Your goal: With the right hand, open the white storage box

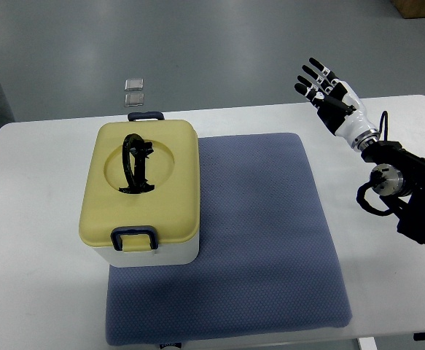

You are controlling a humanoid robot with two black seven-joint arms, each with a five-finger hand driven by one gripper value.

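A white storage box (157, 257) with a pale yellow lid (172, 186) stands on the left part of a blue-grey mat (263, 240). The lid is on. A black handle (135, 165) stands up in a round recess in the lid. Dark blue latches sit at the near edge (133, 237) and the far edge (146, 115). My right hand (321, 82) is raised over the table's far right, fingers spread, holding nothing, well away from the box. The left arm is out of view.
The white table (30, 240) carries the mat. Two small clear packets (134, 91) lie on the grey floor beyond the table's far edge. My right arm's black forearm (409, 193) hangs over the table's right side.
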